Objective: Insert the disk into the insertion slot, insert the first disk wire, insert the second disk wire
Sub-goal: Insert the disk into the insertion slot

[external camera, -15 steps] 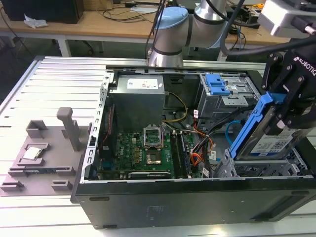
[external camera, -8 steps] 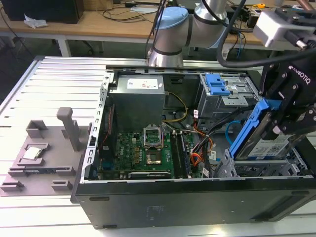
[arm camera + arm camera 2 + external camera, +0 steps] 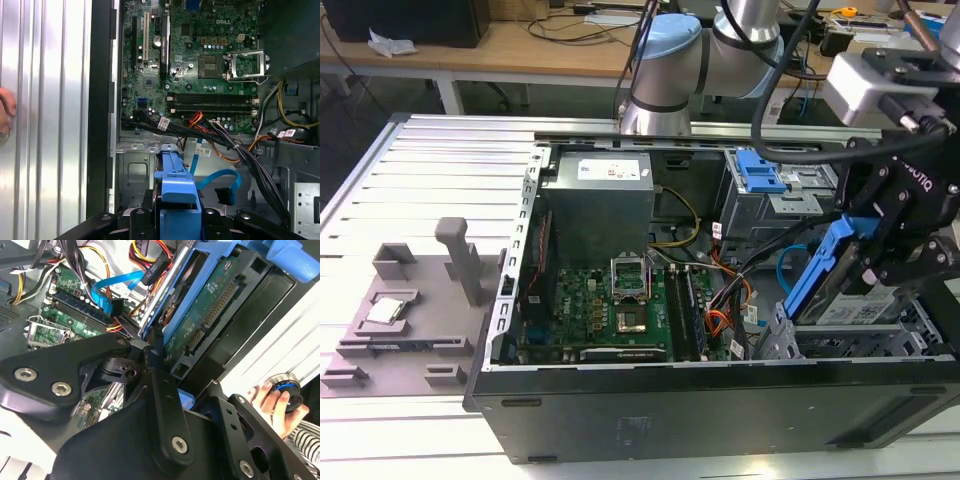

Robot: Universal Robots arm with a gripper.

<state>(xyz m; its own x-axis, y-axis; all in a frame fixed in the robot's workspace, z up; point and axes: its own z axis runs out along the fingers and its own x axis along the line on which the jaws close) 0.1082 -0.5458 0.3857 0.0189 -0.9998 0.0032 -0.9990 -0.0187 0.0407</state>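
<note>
disk (image 3: pixel 825 290) in its bright blue carrier is clamped in the black gripper (image 3: pixel 860 262), whose fingers are drawn in narrow on the carrier's upper end. in the exterior view the disk hangs steeply tilted, lower edge down, over the insertion slot (image 3: pixel 782 338). that slot is the silver perforated drive cage at the front corner of the open computer case (image 3: pixel 620 420), on the exterior view's right. whether the disk's lower edge touches the cage i cannot tell. in the second wrist view one finger (image 3: pixel 161 375) presses against the carrier's edge, beside the disk's green circuit-board underside

a blue sata cable (image 3: pixel 220 177) loops just beside the carrier's front bar, its black plug apart from the disk. deeper in the case lie the green motherboard (image 3: pixel 600 305) and the grey power supply (image 3: pixel 598 195), with a grey bay with a blue latch (image 3: pixel 760 172) behind the gripper

outside the case a person's hand (image 3: pixel 272 402) grips a round black knob with a blue ring (image 3: pixel 286 389). the case stands on a ribbed aluminium table (image 3: pixel 420 180). on the exterior view's left a grey fixture tray (image 3: pixel 440 330) holds a processor chip (image 3: pixel 385 310)
</note>
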